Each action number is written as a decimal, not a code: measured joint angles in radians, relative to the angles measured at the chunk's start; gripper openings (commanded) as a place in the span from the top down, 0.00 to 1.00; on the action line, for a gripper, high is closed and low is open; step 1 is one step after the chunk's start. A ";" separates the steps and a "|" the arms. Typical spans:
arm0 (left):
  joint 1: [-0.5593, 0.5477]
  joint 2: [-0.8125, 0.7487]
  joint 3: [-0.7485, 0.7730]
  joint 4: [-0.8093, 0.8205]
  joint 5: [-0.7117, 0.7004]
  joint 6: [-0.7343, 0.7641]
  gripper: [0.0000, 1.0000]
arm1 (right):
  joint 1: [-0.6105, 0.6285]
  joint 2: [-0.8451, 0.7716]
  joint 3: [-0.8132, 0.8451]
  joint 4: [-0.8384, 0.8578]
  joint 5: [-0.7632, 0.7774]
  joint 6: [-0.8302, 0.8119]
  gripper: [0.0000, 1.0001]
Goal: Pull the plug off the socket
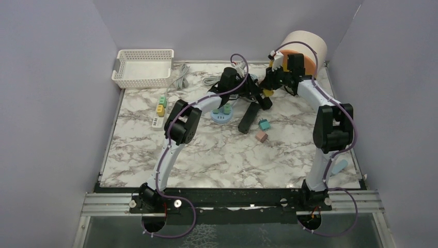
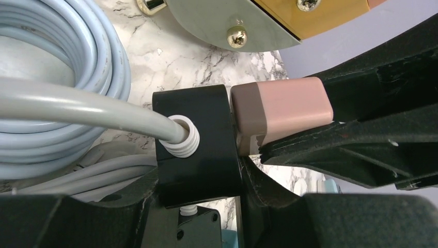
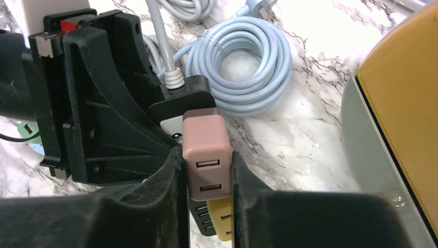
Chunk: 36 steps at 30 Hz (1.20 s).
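Observation:
A pink two-port plug (image 3: pixel 206 150) sits with its base against the end of a black power strip (image 3: pixel 188 93), where a grey cable (image 3: pixel 160 46) enters. I cannot tell how deep its prongs sit. My right gripper (image 3: pixel 206 204) is shut on the pink plug, one finger on each side. My left gripper (image 2: pixel 199 204) is shut on the black strip (image 2: pixel 199 144) just beside the plug (image 2: pixel 281 111). In the top view both grippers, left (image 1: pixel 247 88) and right (image 1: pixel 264 89), meet at the back centre. A yellow plug (image 3: pixel 222 222) sits in the strip below the pink one.
A coiled grey cable (image 3: pixel 240 62) lies behind the strip. A cream and orange cylinder (image 1: pixel 304 49) stands at the back right. A white basket (image 1: pixel 143 67), a white strip with plugs (image 1: pixel 160 111), a blue disc (image 1: pixel 222 116), and loose teal (image 1: pixel 264 124) and pink (image 1: pixel 262 136) plugs are around.

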 measured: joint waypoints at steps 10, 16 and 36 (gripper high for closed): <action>-0.002 -0.007 0.012 0.002 0.010 0.010 1.00 | -0.080 -0.004 0.001 0.006 -0.175 0.083 0.99; -0.023 -0.016 0.062 -0.003 -0.019 0.013 1.00 | -0.100 -0.015 0.092 -0.105 -0.188 0.079 0.99; -0.044 -0.016 0.153 -0.075 0.039 0.039 1.00 | -0.021 -0.246 -0.050 -0.113 0.102 0.012 0.99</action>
